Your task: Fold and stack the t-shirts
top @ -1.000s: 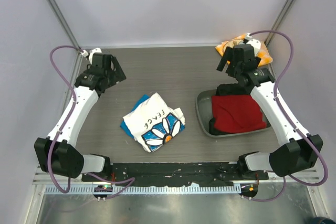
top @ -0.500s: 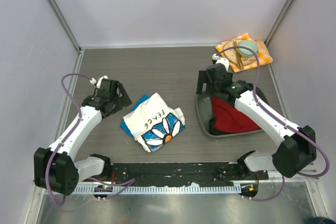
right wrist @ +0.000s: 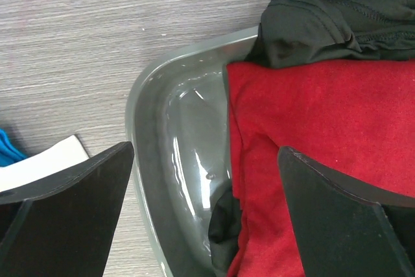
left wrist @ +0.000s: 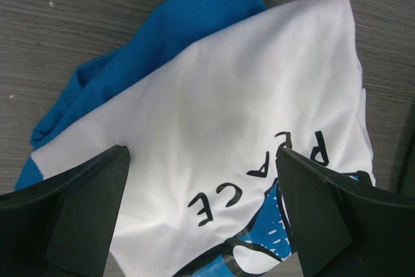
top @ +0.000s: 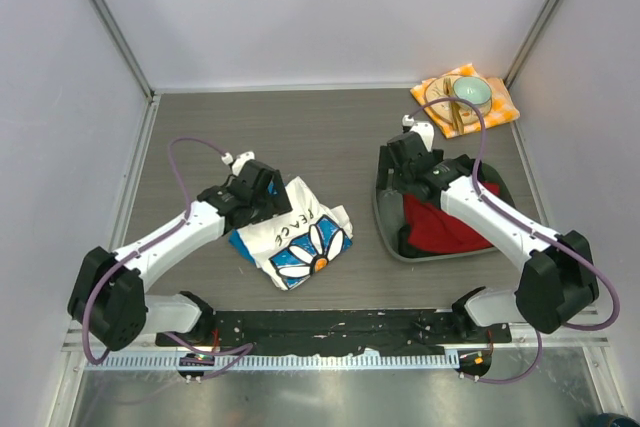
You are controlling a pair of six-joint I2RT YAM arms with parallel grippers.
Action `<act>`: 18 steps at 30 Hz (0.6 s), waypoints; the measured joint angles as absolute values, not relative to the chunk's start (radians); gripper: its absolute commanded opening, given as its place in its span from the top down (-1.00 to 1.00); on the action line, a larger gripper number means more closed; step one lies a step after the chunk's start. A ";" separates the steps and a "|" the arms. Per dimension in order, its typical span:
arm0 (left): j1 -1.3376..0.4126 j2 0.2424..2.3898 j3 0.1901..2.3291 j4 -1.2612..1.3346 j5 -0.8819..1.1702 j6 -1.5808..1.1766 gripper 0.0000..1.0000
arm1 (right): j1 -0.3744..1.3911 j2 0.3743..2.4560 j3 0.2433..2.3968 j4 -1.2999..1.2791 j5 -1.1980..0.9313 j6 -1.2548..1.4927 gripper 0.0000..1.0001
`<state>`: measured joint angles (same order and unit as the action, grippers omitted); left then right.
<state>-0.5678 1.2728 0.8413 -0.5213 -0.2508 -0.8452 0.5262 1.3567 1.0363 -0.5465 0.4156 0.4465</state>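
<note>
Daisy-print tee lies folded mid-worktop over blue cloth, left fingers spread wide above it. At three o'clock, red tee shares a grey tub with black cloth, right fingers wide over its rim. Orange cloth and bowl sit at one o'clock.

White cotton tee with the blue daisy print and "PEACE" lies in the lower middle, with blue cloth poking out on its left. The left gripper hangs over its upper-left edge. Right of centre, a plain red tee sits in a grey plastic tub, with the right gripper over the tub's upper-left corner.
</note>
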 measured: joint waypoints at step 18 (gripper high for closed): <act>-0.750 1.501 0.866 -0.428 -0.300 -0.882 -1.00 | 0.526 1.461 1.003 -0.511 0.424 0.455 -0.99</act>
